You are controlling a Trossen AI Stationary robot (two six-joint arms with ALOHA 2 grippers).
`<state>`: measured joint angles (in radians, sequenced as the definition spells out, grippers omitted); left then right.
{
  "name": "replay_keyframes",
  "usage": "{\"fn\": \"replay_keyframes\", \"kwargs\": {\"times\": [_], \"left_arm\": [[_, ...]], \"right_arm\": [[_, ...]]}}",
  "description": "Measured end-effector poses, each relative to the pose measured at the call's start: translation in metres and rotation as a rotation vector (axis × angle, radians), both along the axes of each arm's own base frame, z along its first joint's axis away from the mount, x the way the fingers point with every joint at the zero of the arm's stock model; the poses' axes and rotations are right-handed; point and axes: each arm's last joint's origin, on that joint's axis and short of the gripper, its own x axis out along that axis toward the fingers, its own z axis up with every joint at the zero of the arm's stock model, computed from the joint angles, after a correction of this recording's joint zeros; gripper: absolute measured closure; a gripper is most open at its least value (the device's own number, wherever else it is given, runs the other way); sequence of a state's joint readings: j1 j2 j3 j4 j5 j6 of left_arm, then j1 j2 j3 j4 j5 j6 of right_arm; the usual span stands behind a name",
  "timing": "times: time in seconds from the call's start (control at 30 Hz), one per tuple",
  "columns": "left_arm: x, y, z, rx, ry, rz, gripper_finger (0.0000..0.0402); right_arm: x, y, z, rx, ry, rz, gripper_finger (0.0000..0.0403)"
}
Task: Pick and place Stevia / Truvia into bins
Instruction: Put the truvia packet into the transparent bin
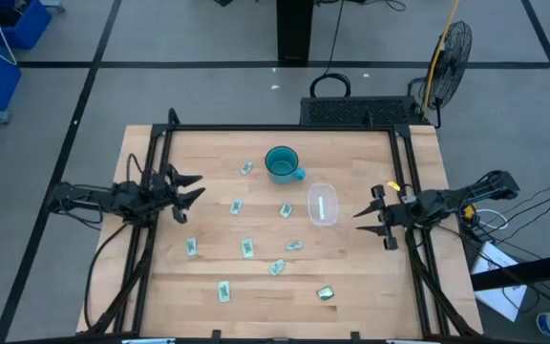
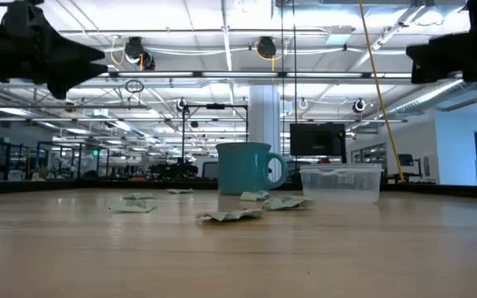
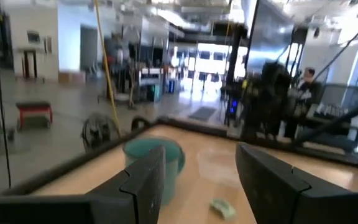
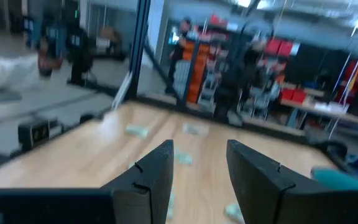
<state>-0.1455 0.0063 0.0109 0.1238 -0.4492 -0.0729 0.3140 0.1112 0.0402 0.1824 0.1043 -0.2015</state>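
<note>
Several pale green and white Stevia packets lie flat and scattered on the wooden table, among them one [image 1: 237,205] near the left arm, one [image 1: 285,210] beside the bin and one [image 1: 326,293] near the front edge. The clear bin [image 1: 323,204] stands right of centre, below the teal mug, with a white strip showing inside; it also shows in the low view [image 2: 340,182]. My left gripper [image 1: 195,187] hovers open above the table's left edge. My right gripper [image 1: 369,217] hovers open at the right edge, just right of the bin. Neither touches anything.
A teal mug [image 1: 282,163] stands just beyond the bin toward the far edge. Black frame rails [image 1: 285,127] run along the table's far and side edges. A fan [image 1: 452,48] stands on the floor past the far right corner. Bare wood lies between the packets.
</note>
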Motion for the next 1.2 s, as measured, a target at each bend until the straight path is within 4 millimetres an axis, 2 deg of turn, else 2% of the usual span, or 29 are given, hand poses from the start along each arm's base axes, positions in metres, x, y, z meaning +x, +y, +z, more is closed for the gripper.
{"fn": "replay_keyframes", "kwargs": {"times": [0.17, 0.33, 0.43, 0.53, 0.63, 0.7, 0.77, 0.9, 1.03, 1.13, 1.2], "left_arm": [[0.002, -0.001, -0.007, -0.091, 0.048, -0.038, 0.0199], [0.005, -0.001, -0.007, -0.088, 0.142, -0.018, 0.0199], [0.004, 0.001, 0.016, -0.109, 0.206, 0.014, 0.0201], [0.001, 0.002, 0.039, -0.115, 0.408, 0.026, 0.0214], [0.003, 0.001, 0.07, -0.102, 0.578, 0.037, 0.0238], [0.009, 0.001, 0.084, -0.055, 0.69, 0.061, 0.0252], [0.021, 0.001, 0.097, -0.005, 0.719, 0.093, 0.0263], [0.053, 0.0, 0.108, 0.074, 0.737, 0.125, 0.0273], [0.081, 0.006, 0.099, 0.089, 0.791, 0.161, 0.0264], [0.094, 0.012, 0.089, 0.066, 0.854, 0.195, 0.0252], [0.102, 0.015, 0.08, 0.033, 0.893, 0.199, 0.0247]], "right_arm": [[-0.001, 0.0, 0.011, 0.019, -0.11, -0.003, 0.0261], [-0.002, -0.001, 0.014, 0.061, -0.138, 0.002, 0.0261], [-0.004, -0.002, 0.022, 0.012, -0.233, -0.054, 0.0261], [-0.006, -0.006, 0.03, -0.006, -0.314, -0.176, 0.0261], [-0.004, -0.007, 0.03, -0.044, -0.305, -0.226, 0.0258], [0.001, -0.008, 0.027, -0.053, -0.259, -0.235, 0.0253], [0.005, -0.009, 0.042, -0.04, -0.262, -0.258, 0.0245], [0.025, -0.013, 0.072, -0.076, -0.178, -0.371, 0.023], [0.059, -0.019, 0.092, -0.105, 0.032, -0.448, 0.0223], [0.087, -0.019, 0.086, -0.127, 0.209, -0.44, 0.0223], [0.103, -0.017, 0.071, -0.155, 0.312, -0.389, 0.0225]]}}
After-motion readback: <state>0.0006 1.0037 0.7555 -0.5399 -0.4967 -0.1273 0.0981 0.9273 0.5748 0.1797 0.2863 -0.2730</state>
